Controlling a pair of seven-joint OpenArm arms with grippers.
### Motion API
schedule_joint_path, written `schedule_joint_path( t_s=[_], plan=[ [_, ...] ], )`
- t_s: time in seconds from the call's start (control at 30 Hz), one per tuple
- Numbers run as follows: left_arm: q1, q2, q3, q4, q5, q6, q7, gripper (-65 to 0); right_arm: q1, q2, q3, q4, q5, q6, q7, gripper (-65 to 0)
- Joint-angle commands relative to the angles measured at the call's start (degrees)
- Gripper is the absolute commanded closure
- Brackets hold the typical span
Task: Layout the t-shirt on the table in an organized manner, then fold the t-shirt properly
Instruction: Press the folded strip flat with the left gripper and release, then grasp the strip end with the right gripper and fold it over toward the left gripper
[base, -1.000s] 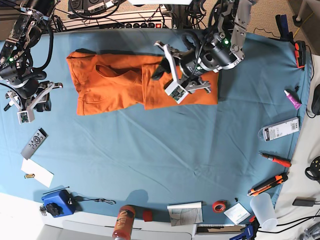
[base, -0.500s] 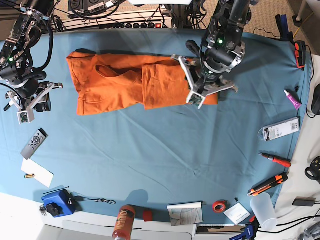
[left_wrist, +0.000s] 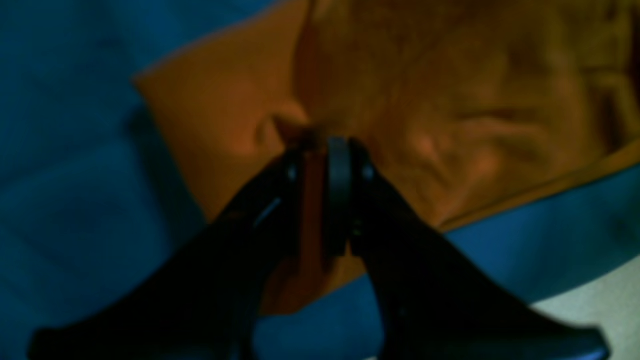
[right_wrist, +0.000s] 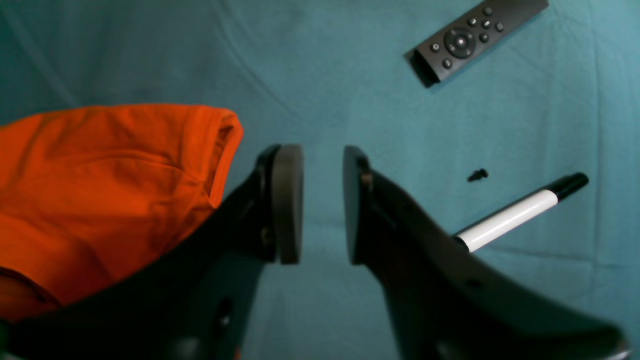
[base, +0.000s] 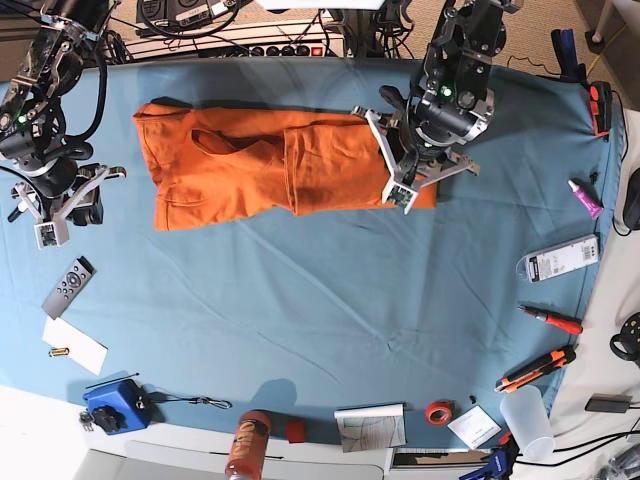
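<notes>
The left pincer (left_wrist: 325, 165) is pinching a raised fold of the bright orange short-sleeved cotton t-shirt (base: 270, 165), its black jaws nearly together with cloth between them. In the base view this pincer (base: 405, 165) is sitting over the shirt's right end, upper centre of the frame. The right pincer (right_wrist: 322, 202) is standing released, a clear gap between its pads and nothing in it, hovering over bare cloth just beside the shirt's rounded edge; in the base view it (base: 55, 215) is at the left edge.

The shirt is lying as a long, loosely folded band across the upper part of the wide teal-blue cloth-covered worktop (base: 330, 320), with creases and one layer overlapping another near its middle. No neck label is showing.

The left wrist view is dim and blurred, so the exact part being pinched is hard to make out. The arm is covering the shirt's right end in the base view.

The right wrist view is showing clearly the black remote control (right_wrist: 475, 37), a white marker with a black cap (right_wrist: 520, 212) and a small black speck (right_wrist: 477, 175) nearby.
</notes>
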Motion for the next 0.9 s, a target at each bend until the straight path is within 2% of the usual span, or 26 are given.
schedule_joint_path(
  t_s=[0.0, 0.07, 0.13, 0.23, 0.3, 0.37, 0.43, 0.6, 0.77, 0.87],
  plan=[
    [-0.4, 0.2, -0.1, 2.0, -0.2, 0.1, -0.8, -7.3, 0.6, 1.0, 0.5, 0.8, -0.1, 0.4, 1.0, -22.7],
    [-0.4, 0.2, -0.1, 3.2, -0.1, 0.1, -0.8, -7.3, 0.4, 1.0, 0.5, 0.8, -1.6, 1.1, 1.3, -31.6],
    [-0.3, 0.2, -0.1, 3.3, -0.1, 0.1, -0.8, -7.3, 0.2, 1.0, 0.5, 0.8, -1.9, 1.2, 1.4, -34.8],
    [-0.3, 0.2, -0.1, 3.3, -0.1, 0.1, -0.8, -7.3, 0.3, 1.0, 0.5, 0.8, 2.4, -1.2, -1.4, -34.8],
    [-0.3, 0.2, 0.0, 3.3, -0.2, 0.1, -0.8, -7.3, 0.3, 1.0, 0.5, 0.8, 6.4, -1.3, -0.9, -34.7],
    [-0.3, 0.2, 0.0, 3.3, -0.2, 0.1, -0.8, -7.3, 0.3, 1.0, 0.5, 0.6, 6.2, -1.0, 1.2, -34.7],
    [-0.3, 0.2, 0.0, 3.3, -0.2, 0.1, -0.8, -7.3, 0.3, 1.0, 0.5, -1.0, 7.2, 0.0, 1.4, -34.7],
    [-0.3, 0.2, 0.0, 3.3, -0.1, 0.1, -0.8, -7.3, 0.4, 1.0, 0.5, -10.8, 17.8, 4.1, -1.6, -34.7],
    [-0.3, 0.2, 0.0, 3.3, -0.2, 0.1, -0.8, -7.3, 0.3, 1.0, 0.5, -20.1, 27.2, 7.1, -7.6, -34.7],
    [-0.3, 0.2, 0.0, 3.3, -0.2, 0.1, -0.8, -7.3, 0.3, 0.9, 0.5, -25.9, 31.3, 8.9, -8.9, -34.7]
  ],
)
